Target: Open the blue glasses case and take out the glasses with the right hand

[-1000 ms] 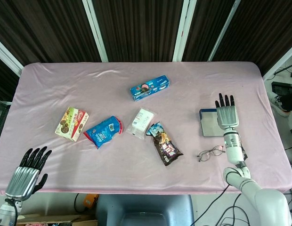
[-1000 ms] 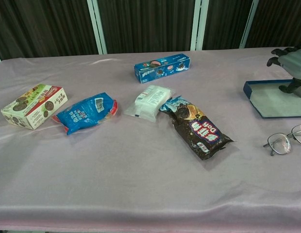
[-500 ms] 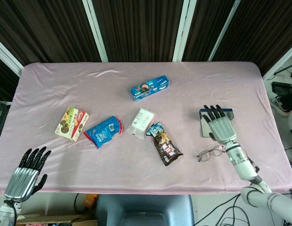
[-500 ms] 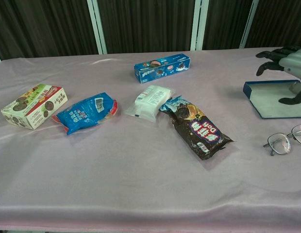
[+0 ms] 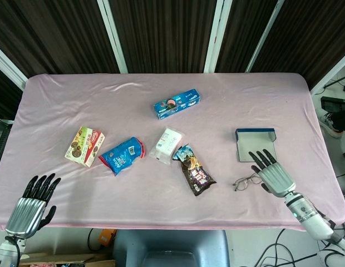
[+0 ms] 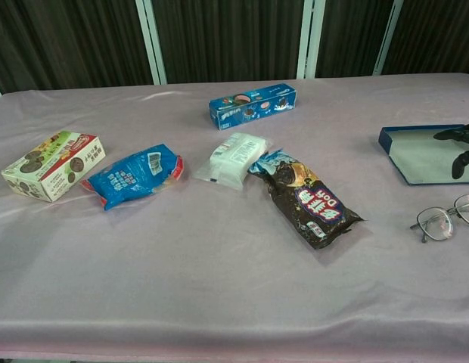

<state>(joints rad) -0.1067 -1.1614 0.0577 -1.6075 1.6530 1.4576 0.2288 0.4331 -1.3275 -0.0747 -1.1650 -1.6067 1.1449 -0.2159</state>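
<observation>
Already out, glasses are lying light and fragile; right hand is hovering empty, fingers spread; pinching the frame's bridge looks best.

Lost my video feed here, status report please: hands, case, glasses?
Right robot hand open, empty, beside the glasses. Left robot hand open, idle at the table edge. Blue glasses case open; glasses out on the cloth. Nothing in the way.

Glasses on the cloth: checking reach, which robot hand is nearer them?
Right. The right robot hand is open just beside the glasses; the left robot hand is open at the near left table corner.
</observation>
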